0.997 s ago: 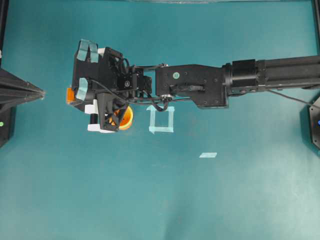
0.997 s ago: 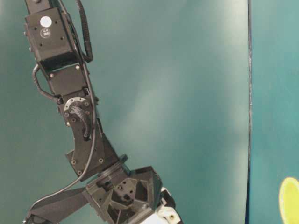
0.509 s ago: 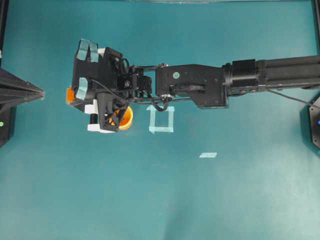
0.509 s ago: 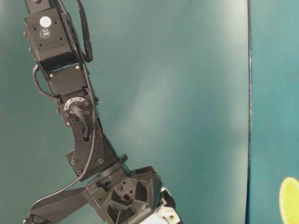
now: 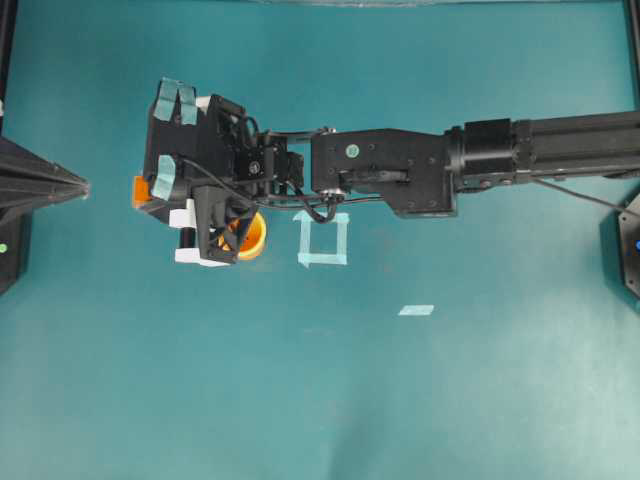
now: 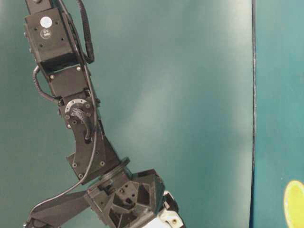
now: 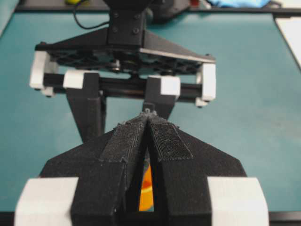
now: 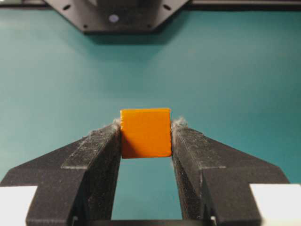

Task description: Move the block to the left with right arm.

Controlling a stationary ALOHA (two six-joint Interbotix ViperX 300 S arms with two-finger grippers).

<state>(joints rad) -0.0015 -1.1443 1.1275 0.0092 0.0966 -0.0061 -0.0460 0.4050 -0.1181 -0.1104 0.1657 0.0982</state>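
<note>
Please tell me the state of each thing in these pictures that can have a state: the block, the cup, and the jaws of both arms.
block: upright, clamped between the right jaws at their tips.
right gripper: jaws shut on the block, one pad on each side.
left gripper: jaws shut, nothing between them.
cup: on the table, partly hidden under the right gripper; whether it stands upright cannot be told.
tape square: flat on the table, nothing inside it.

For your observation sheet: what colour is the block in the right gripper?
Orange block; clearest in the right wrist view.
</note>
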